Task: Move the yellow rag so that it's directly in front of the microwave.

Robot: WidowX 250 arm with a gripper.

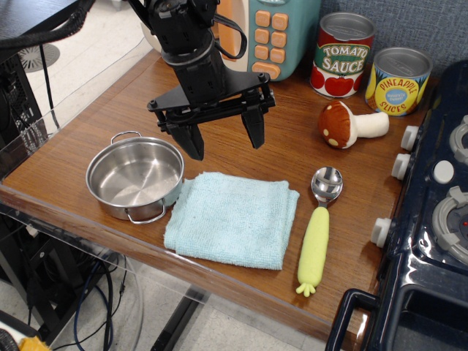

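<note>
Right at the bottom edge, the dark-blue toy stove (431, 241) fills the lower right corner, knobs facing the table (73, 164). Next up, lower centre, the yellow-handled spoon (319, 230) lies lengthwise, bowl pointing away, just beside the yellow rag (232, 218). And that rag is really a pale aqua cloth, folded square and flat near the front edge, its left corner touching or nearly touching the steel pot (136, 178). So it sits well short of its target, with open wood beyond it to slide into. Above it, centre frame, the gripper (223, 139) hangs with its 2 fingers (192, 140) spread wide and pointing down, nothing between them, over the rag's far edge. That looks like a line-up for a pinch, though it hasn't touched down. Further back on the right, a toy mushroom (351, 124) rests on its side. Then 2 cans stand upright, tomato sauce (342, 55) and pineapple slices (398, 80). At the top, partly behind the arm, sits the microwave (281, 33).
</note>
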